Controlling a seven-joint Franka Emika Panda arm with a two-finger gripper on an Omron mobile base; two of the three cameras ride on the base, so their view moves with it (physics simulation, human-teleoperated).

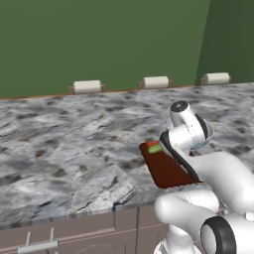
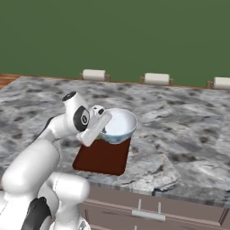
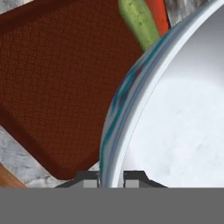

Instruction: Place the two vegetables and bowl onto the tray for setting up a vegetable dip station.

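gripper [image 3: 111, 177] pinching bowl [image 2: 119, 124] rim — mouth upward

I'm working in a rendered kitchen: a long grey marbled stone counter [image 1: 74, 144] under a plain dark green wall [image 1: 99, 39], with greyish-brown wooden cabinet drawers [image 2: 148, 209] bearing pale metal handles below.

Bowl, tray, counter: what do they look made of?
Bowl: glazed ceramic, seemingly; glossy pale surface, blue streaks under the thin rim.
Tray: probably plastic or rubber; matte reddish-brown with fine woven texture.
Counter: marble-like stone; grey veining.
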